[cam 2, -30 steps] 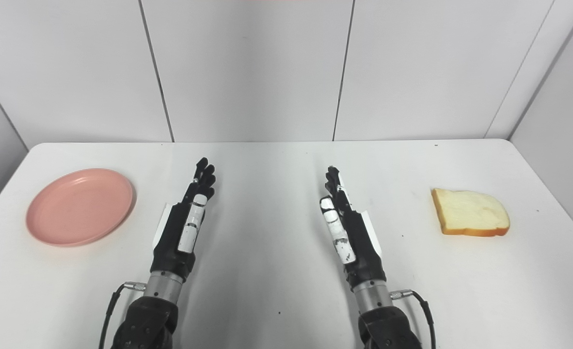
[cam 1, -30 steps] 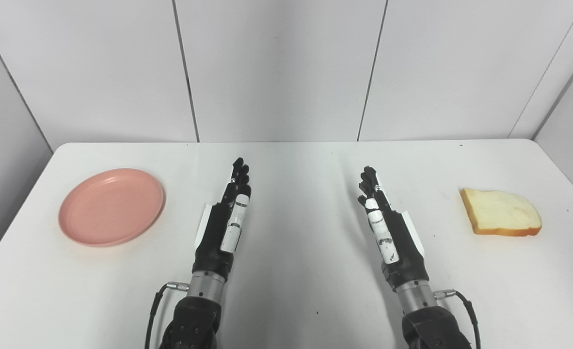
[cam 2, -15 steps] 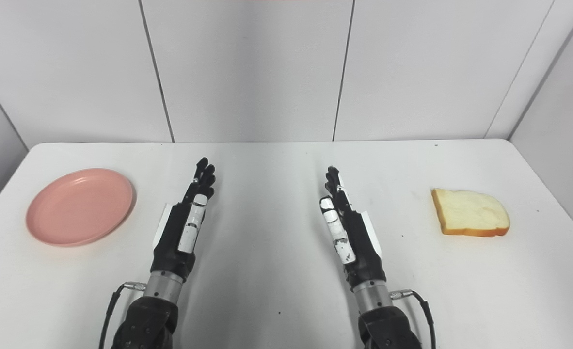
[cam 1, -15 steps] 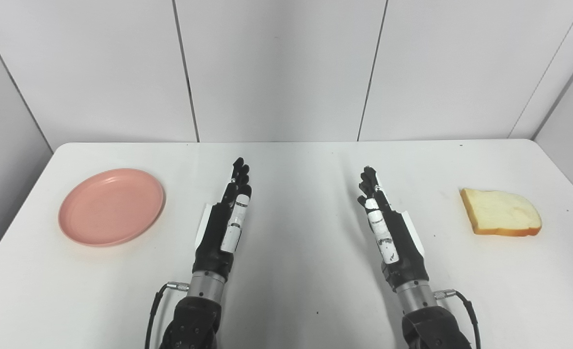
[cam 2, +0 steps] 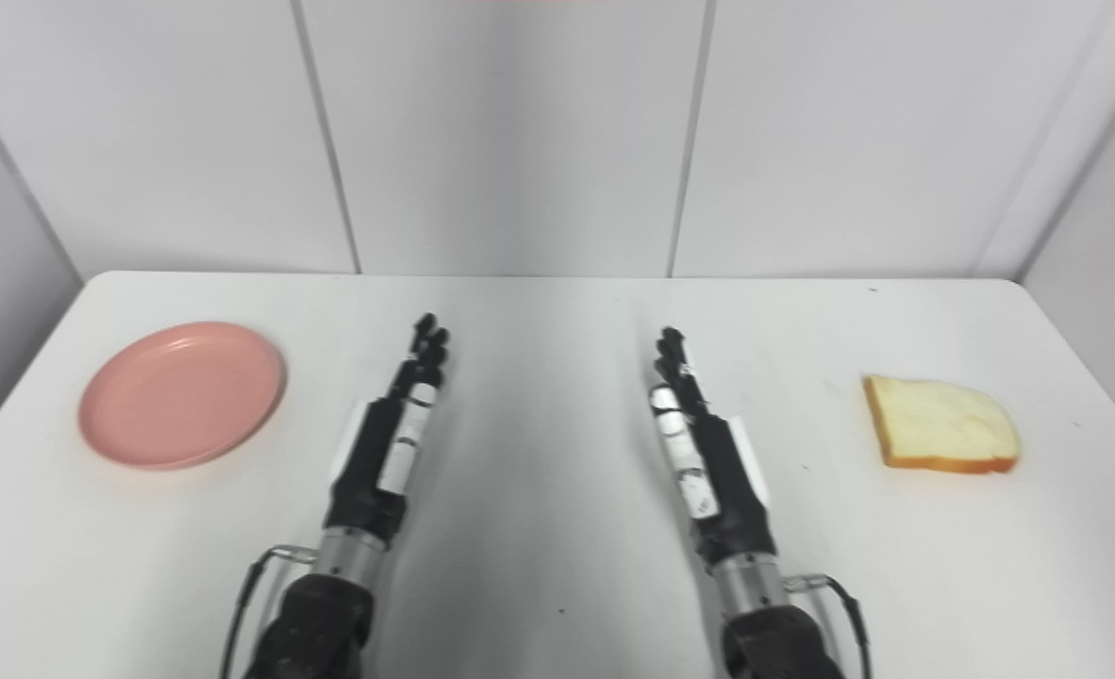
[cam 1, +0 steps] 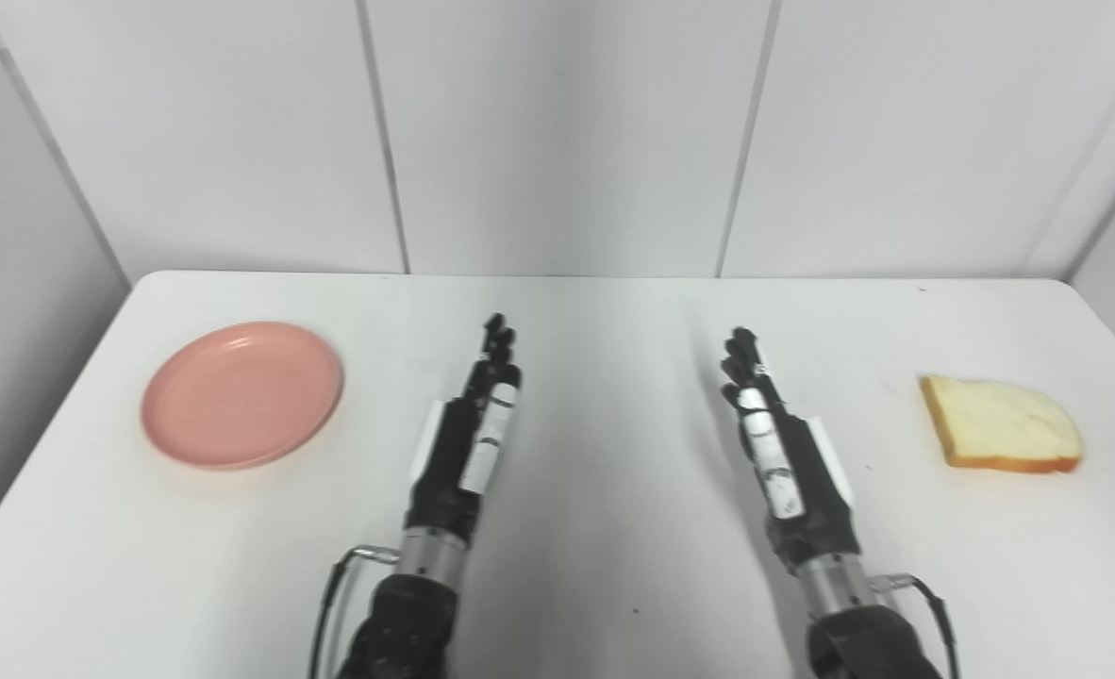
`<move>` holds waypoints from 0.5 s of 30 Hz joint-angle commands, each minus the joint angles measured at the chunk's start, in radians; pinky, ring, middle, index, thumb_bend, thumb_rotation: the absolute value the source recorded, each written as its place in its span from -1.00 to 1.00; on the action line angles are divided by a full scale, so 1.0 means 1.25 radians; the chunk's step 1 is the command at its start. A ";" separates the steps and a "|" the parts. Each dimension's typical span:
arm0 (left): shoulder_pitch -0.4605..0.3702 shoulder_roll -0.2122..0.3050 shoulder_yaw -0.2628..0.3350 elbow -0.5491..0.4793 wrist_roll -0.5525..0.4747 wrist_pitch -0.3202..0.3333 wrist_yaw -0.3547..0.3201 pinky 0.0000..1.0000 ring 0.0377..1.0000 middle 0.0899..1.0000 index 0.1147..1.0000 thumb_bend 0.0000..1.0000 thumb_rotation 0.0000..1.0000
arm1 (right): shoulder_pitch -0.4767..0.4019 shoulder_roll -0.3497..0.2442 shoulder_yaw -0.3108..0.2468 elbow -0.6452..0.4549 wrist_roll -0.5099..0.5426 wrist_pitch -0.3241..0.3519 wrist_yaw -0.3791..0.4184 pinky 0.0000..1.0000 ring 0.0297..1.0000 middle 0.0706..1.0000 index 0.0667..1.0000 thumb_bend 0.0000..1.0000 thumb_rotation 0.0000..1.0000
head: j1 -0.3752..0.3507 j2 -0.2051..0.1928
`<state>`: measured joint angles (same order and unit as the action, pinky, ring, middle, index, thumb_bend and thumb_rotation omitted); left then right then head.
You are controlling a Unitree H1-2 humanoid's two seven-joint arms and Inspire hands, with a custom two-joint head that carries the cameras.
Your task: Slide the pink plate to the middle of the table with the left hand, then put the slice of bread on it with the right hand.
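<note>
A round pink plate [cam 1: 241,393] lies on the left part of the white table [cam 1: 605,566], empty. A slice of bread [cam 1: 999,438] with a brown crust lies flat at the far right. My left hand [cam 1: 473,434] is held edge-up over the table's middle, fingers straight and pointing away from me, holding nothing, well to the right of the plate. My right hand [cam 1: 779,438] stands in the same flat, edge-up pose, empty, a good way left of the bread. Neither hand touches anything.
Grey wall panels [cam 1: 557,132] close off the table at the back and sides. A cable [cam 1: 345,575] loops at each wrist. The table's front edge is out of the picture.
The whole picture has shifted a little to the right and is slightly blurred, so the camera moved. Plate, bread and both hands keep their places and poses.
</note>
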<state>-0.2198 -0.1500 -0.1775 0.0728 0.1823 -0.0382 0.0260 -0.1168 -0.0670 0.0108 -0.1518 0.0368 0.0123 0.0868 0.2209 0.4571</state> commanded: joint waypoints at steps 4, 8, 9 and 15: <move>-0.039 -0.034 -0.021 0.016 0.049 -0.015 0.037 0.90 0.95 0.95 0.94 -0.11 1.00 | -0.022 -0.019 -0.017 -0.003 0.040 -0.061 0.020 1.00 1.00 1.00 1.00 -0.62 1.00 | 0.055 -0.018; -0.050 -0.033 -0.029 0.050 0.074 -0.048 0.055 0.82 0.95 0.94 0.92 -0.02 1.00 | -0.023 -0.027 -0.022 0.001 0.065 -0.069 0.033 1.00 1.00 1.00 1.00 -0.66 1.00 | 0.077 -0.027; -0.052 -0.033 -0.030 0.056 0.076 -0.055 0.058 0.84 0.96 0.94 0.92 -0.02 1.00 | -0.024 -0.027 -0.023 -0.001 0.068 -0.065 0.032 1.00 1.00 1.00 1.00 -0.67 1.00 | 0.080 -0.028; -0.051 -0.041 -0.029 0.058 0.062 -0.053 0.053 0.81 0.96 0.95 0.95 -0.01 1.00 | -0.023 -0.026 -0.024 -0.021 0.056 -0.044 0.023 1.00 1.00 1.00 1.00 -0.70 1.00 | 0.083 -0.029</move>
<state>-0.2480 -0.1791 -0.2062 0.1691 0.2614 -0.0677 0.0813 -0.1183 -0.0995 -0.0130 -0.1412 0.1059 -0.0114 0.1183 0.3237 0.4203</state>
